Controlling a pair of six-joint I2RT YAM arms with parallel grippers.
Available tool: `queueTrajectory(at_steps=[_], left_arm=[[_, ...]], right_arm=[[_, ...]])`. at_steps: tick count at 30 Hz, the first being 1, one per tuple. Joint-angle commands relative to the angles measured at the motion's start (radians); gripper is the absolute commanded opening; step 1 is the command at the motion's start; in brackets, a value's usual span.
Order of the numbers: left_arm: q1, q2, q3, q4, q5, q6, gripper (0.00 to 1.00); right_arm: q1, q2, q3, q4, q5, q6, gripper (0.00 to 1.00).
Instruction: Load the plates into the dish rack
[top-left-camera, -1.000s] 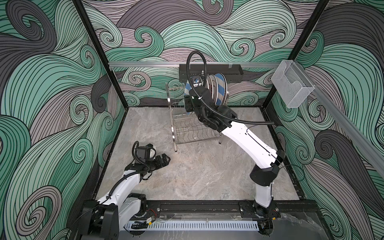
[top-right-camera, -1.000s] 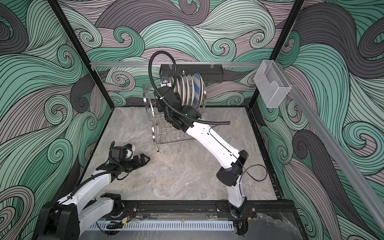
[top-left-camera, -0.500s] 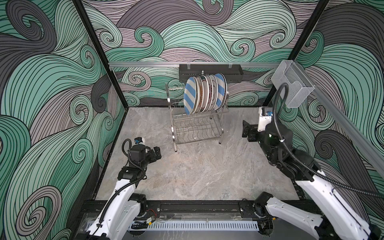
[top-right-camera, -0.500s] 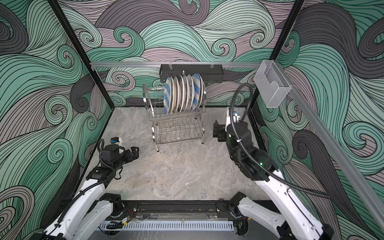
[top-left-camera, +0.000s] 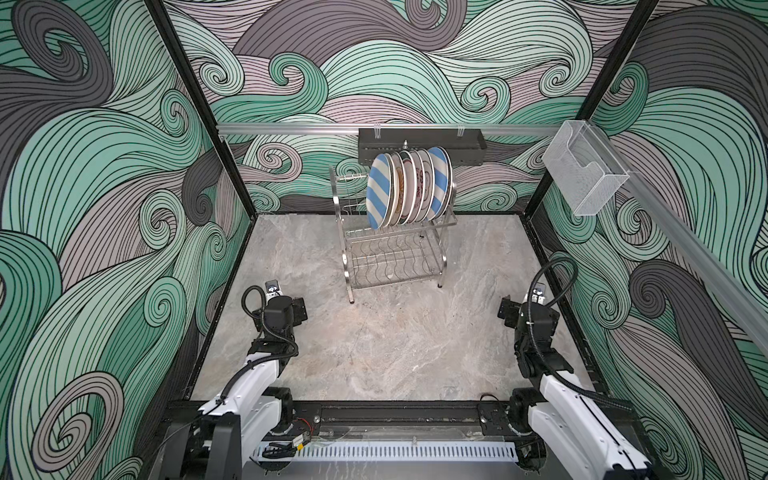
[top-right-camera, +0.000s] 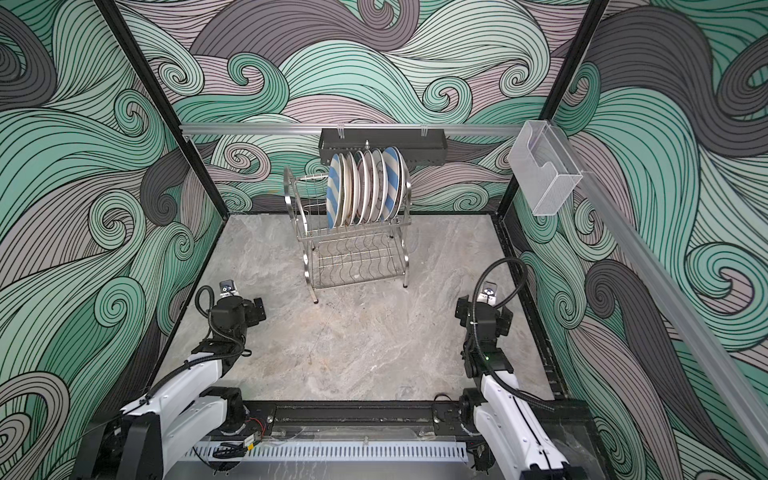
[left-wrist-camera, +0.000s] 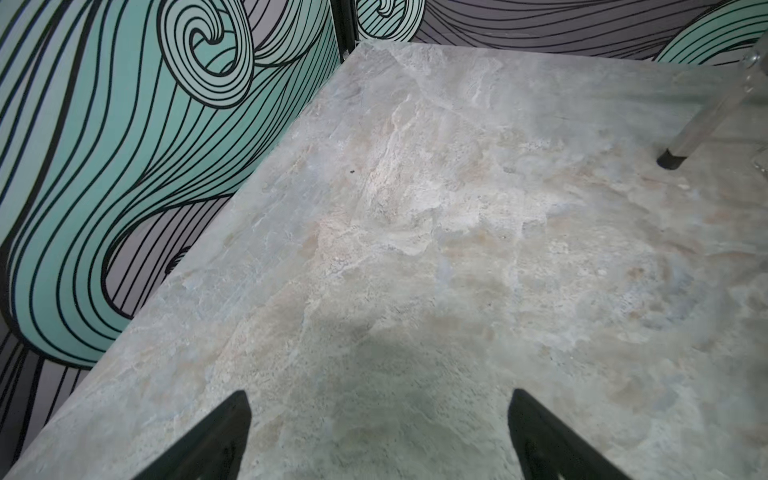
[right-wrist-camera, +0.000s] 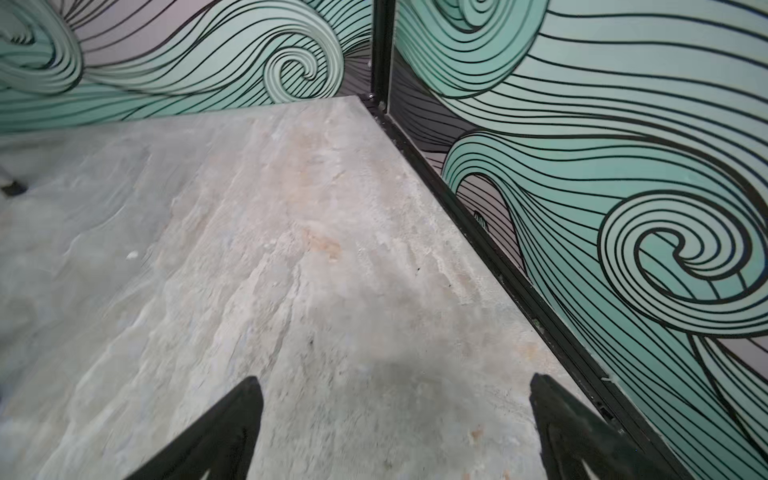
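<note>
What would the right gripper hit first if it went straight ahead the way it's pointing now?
Probably the bare tabletop: the open right gripper tilts down over it, aimed toward the far corner post. Nothing lies between, and the dish rack foot sits well off to the side.

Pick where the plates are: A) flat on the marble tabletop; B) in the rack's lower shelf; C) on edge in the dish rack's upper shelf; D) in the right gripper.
C: the plates stand on edge in the upper shelf of the dish rack; its lower shelf is bare.
</note>
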Motion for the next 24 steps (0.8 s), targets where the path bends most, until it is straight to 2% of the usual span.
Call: queueTrajectory(at_steps=[1, 3, 6, 7, 8, 9, 11, 13, 14, 15, 17, 19, 22, 24], left_arm=[[0.026, 0.106, 0.033, 0.266, 0.075, 0.066, 0.99], [0.038, 0.167, 0.071, 0.274, 0.115, 0.072, 0.99], [0.072, 0.235, 0.092, 0.328, 0.235, 0.063, 0.99], [0.084, 0.278, 0.085, 0.393, 0.262, 0.052, 0.99], [0.091, 0.347, 0.082, 0.466, 0.274, 0.047, 0.99], [0.099, 0.428, 0.101, 0.49, 0.292, 0.046, 0.99], [0.108, 0.558, 0.17, 0.546, 0.376, 0.101, 0.98], [0.105, 0.487, 0.242, 0.275, 0.39, 0.088, 0.99], [0.105, 0.495, 0.246, 0.295, 0.388, 0.09, 0.99], [0.106, 0.516, 0.214, 0.393, 0.4, 0.114, 0.99], [0.107, 0.53, 0.199, 0.436, 0.403, 0.115, 0.99], [0.107, 0.492, 0.247, 0.276, 0.393, 0.09, 0.98], [0.107, 0.514, 0.215, 0.381, 0.403, 0.114, 0.99], [0.107, 0.493, 0.245, 0.283, 0.394, 0.092, 0.99]], right_arm=[[-0.046, 0.172, -0.012, 0.383, -0.105, 0.075, 1.0], [-0.056, 0.326, -0.017, 0.54, -0.129, 0.078, 1.0], [-0.057, 0.565, -0.001, 0.766, -0.202, 0.077, 1.0], [-0.05, 0.637, 0.011, 0.852, -0.231, 0.048, 1.0], [-0.04, 0.632, 0.017, 0.82, -0.282, 0.014, 1.0], [-0.022, 0.606, 0.035, 0.733, -0.286, -0.006, 1.0], [0.009, 0.662, 0.076, 0.719, -0.26, -0.035, 1.0], [0.036, 0.732, 0.142, 0.705, -0.251, -0.071, 0.99], [0.044, 0.711, 0.189, 0.57, -0.279, -0.092, 1.0], [0.055, 0.686, 0.207, 0.498, -0.287, -0.105, 1.0], [0.054, 0.723, 0.187, 0.606, -0.296, -0.109, 1.0], [0.054, 0.703, 0.204, 0.53, -0.299, -0.109, 1.0], [0.054, 0.709, 0.197, 0.558, -0.299, -0.108, 1.0], [0.054, 0.701, 0.202, 0.534, -0.3, -0.109, 1.0]])
